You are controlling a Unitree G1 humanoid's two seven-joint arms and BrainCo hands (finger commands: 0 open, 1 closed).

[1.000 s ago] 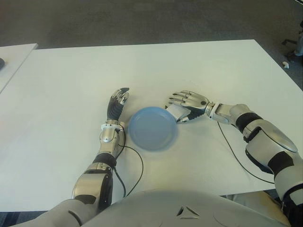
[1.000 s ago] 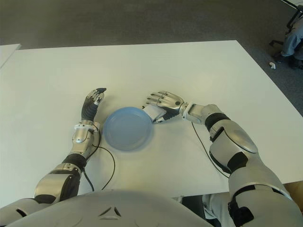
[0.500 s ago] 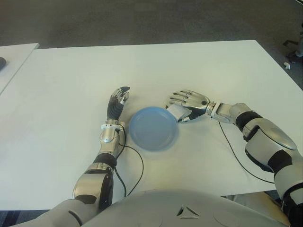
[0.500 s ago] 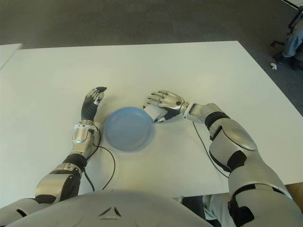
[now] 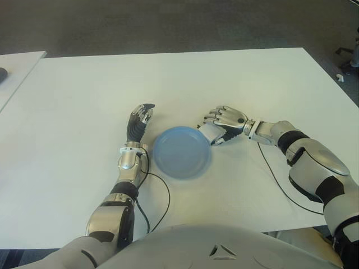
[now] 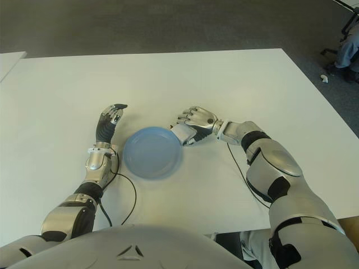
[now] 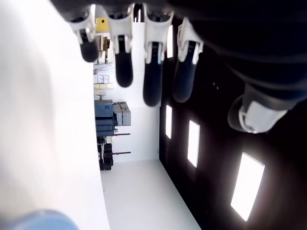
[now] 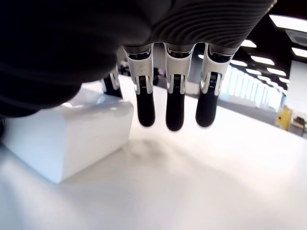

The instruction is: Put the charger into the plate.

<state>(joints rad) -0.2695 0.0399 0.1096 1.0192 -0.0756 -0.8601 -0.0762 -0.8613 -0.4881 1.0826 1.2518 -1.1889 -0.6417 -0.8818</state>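
The charger [image 5: 207,133], a white block, lies on the white table [image 5: 252,78] against the right rim of the blue plate [image 5: 181,152], which holds nothing. My right hand [image 5: 224,119] hovers over the charger from the right, fingers bent down. In the right wrist view the charger [image 8: 67,139] sits flat on the table beside the palm, and three fingertips [image 8: 174,120] hang past it without touching it. My left hand [image 5: 140,119] shows just left of the plate, its fingers loosely extended and holding nothing.
A black cable [image 5: 162,196] loops from my left forearm towards the table's near edge, and another cable [image 5: 277,179] trails from my right wrist. A second white table [image 5: 17,67] stands at the far left, across a gap.
My right hand's fingers have curled further down over the charger. The charger, the plate and my left hand have stayed where they were.
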